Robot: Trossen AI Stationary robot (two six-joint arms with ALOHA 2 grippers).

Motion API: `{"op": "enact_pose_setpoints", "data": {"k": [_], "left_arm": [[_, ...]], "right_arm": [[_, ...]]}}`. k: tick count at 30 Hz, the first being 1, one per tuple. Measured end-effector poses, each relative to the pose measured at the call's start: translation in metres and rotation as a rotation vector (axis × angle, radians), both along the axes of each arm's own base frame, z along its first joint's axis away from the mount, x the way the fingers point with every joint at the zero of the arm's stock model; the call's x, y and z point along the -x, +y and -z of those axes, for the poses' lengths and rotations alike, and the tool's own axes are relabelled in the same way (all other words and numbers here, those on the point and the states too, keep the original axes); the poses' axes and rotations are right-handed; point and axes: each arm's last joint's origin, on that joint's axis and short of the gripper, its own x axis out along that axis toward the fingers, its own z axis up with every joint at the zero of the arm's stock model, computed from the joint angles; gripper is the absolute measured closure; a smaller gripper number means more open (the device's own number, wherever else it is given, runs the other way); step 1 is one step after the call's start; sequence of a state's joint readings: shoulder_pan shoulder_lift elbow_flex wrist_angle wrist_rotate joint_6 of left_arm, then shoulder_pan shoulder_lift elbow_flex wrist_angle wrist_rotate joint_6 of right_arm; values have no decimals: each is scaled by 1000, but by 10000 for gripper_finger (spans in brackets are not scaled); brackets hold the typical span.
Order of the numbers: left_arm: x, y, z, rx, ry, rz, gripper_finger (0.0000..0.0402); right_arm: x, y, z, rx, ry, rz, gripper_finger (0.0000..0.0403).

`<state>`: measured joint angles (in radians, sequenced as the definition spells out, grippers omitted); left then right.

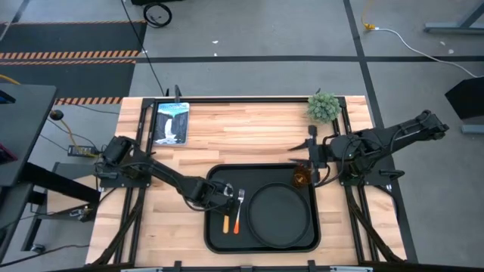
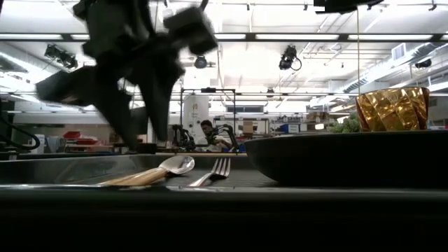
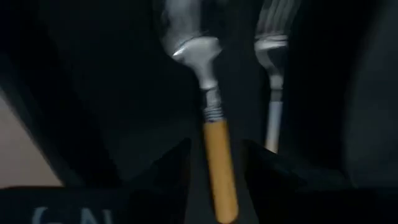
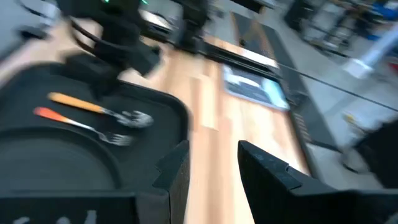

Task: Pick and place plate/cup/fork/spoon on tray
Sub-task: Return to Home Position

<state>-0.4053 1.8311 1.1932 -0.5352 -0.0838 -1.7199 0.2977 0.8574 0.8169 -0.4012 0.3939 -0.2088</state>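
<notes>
Four task items already sit on the tray [image 1: 215, 240], so the placing looks essentially complete. In the high view the tray lies at lower centre of the frame on the desk [image 1: 242, 132]. The plate [image 1: 279, 215] fills its right half, leaving a free strip on the left for the cutlery. There the spoon [image 1: 226, 214] and the fork [image 1: 238, 210] lie side by side, near each other but apart, handles toward the bottom edge and heads toward the top. The cup [image 1: 302, 177] stands upright at the tray's upper right corner, just above the plate's rim; whether it touches the plate cannot be told.

Outward from these, the left pincer [image 1: 224, 193] hovers over the left part of the tray, about midway down, right at the spoon's handle. Its own wrist view shows the fingers [image 3: 171, 167] apart with the yellow-orange handle lying between them, unclamped, which suggests a release rather than a grasp. The right pincer [image 1: 311, 143] hangs over bare desk above the cup, fingers apart and empty, likely parked clear of the tray.

At the desk's upper edge sit a small plant [image 1: 324, 107] and a picture card [image 1: 171, 123], both well apart from the tray.
</notes>
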Motion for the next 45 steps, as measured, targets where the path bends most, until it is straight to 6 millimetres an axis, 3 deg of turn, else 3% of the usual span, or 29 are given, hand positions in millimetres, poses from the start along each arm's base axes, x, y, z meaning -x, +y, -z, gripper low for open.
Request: {"op": "enact_pose_setpoints", "data": {"k": [4,8,14,20,24,31,37,45], "left_arm": [[-11,-3,-22,-94,-109,139,259],[-23,-3,-45,-293,-217,248,259],[-33,20,-52,-586,-246,132,260],[-46,47,-39,-507,-188,166,260],[-59,54,-29,-457,-219,209,260],[-79,53,-9,-372,-189,273,261],[-95,46,-5,-318,-197,349,261],[-91,46,-2,-270,-116,309,261]], "right_arm": [[14,-6,-4,-2,-12,66,261],[28,-8,-11,-54,-50,45,261],[37,-7,-16,-121,-85,-15,261],[38,-3,-15,-136,-80,-38,261],[38,-2,-16,-138,-83,-46,261],[39,-2,-17,-135,-90,-50,261],[39,-2,-16,-132,-89,-48,261],[38,-1,-16,-130,-84,-48,261]]}}
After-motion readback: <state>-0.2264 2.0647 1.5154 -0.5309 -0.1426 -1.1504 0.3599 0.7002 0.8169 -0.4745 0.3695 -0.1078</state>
